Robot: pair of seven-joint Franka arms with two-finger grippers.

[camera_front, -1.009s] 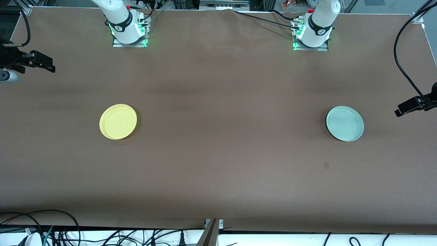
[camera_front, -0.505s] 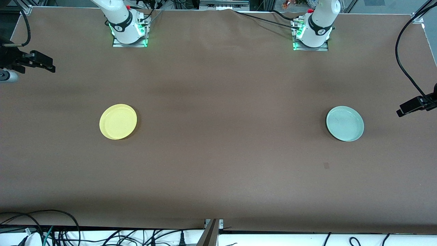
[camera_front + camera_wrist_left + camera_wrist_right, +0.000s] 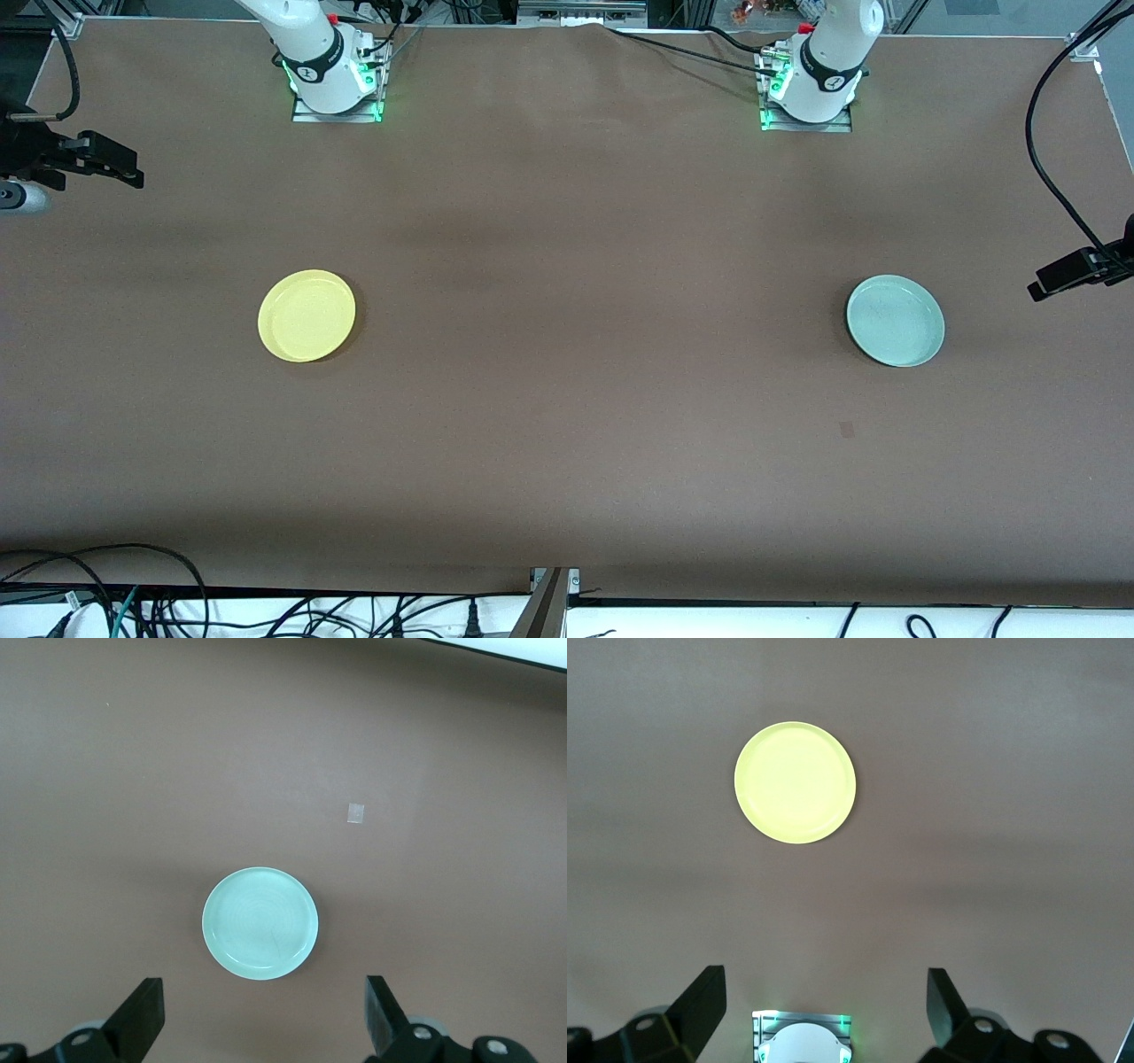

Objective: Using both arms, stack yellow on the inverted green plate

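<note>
The small round shallow pale-yellow plastic plate [image 3: 306, 315] lies rim-up on the brown-covered table [image 3: 567, 425], at mid-height of the front view toward the right arm's end. The matching pale mint-green round plate [image 3: 895, 320] lies at about the same height toward the left arm's end, well apart from it. It also rests rim-up, so it looks not yet inverted.

The left end effector [image 3: 263, 1023] hangs high over the table close to the green plate, fingers spread wide and empty. The right end effector [image 3: 824, 1005] hangs high beside the yellow plate's area in the same state.

Several risks seem likely:
- Both plates sit flat with only a low rim to pinch. A finger that meets the rim badly could push a plate along the cover instead of lifting it.
- A one-edge hold is probably weak, so the green plate may slip or drop partway through turning over.
- Once the green plate is inverted, a yellow plate set off-centre on its underside could slide off.
- Both arms must meet over one spot, so a collision is possible.
</note>
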